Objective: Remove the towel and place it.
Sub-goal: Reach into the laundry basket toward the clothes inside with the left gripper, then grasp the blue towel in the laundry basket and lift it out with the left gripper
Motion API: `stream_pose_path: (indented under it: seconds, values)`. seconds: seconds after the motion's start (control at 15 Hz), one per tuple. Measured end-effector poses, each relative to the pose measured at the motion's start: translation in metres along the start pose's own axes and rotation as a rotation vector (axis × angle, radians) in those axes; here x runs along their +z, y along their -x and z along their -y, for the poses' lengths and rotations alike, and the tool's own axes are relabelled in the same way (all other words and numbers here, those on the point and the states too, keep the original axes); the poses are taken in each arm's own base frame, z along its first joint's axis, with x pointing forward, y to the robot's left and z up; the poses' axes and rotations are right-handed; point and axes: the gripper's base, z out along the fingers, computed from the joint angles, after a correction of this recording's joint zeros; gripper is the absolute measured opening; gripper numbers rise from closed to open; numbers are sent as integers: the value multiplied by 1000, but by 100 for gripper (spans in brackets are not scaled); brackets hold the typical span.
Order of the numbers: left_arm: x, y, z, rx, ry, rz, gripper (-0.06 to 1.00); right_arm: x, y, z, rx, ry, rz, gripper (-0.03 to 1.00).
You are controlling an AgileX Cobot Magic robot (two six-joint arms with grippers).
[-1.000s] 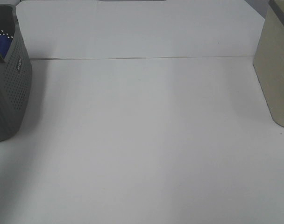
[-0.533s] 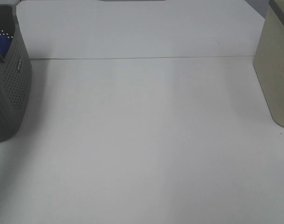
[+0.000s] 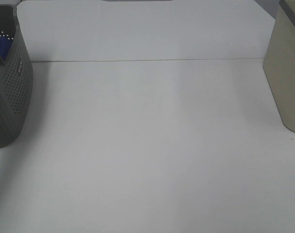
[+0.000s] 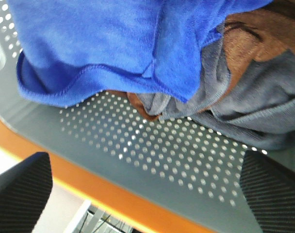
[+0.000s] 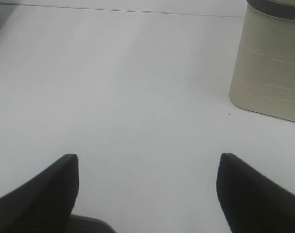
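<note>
The royal-blue plush towel lies in the grey perforated basket, on top of a grey cloth and a brown cloth. In the exterior high view only a sliver of the towel shows inside the basket at the far left. My left gripper is open over the basket's wall, close to the towel's hemmed edge and apart from it. My right gripper is open and empty above the bare white table. Neither gripper shows in the exterior high view.
A beige bin stands at the right edge of the white table; it also shows in the right wrist view. A seam runs across the table's far part. An orange edge shows beyond the basket.
</note>
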Motion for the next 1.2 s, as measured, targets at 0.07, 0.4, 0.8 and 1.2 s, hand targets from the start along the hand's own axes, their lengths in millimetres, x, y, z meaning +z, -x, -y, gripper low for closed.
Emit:
stream_pose_path:
  seconds: [0.07, 0.4, 0.8, 1.2]
  values:
    - [15, 7, 0, 22, -8, -3, 98, 0, 0, 0, 0, 0, 0, 76]
    - [70, 31, 4, 111, -27, -15, 98, 0, 0, 0, 0, 0, 0, 76]
    - [102, 33, 6, 163, -13, -18, 98, 0, 0, 0, 0, 0, 0, 76]
    - [124, 32, 11, 182, -40, -18, 93, 0, 0, 0, 0, 1, 0, 76]
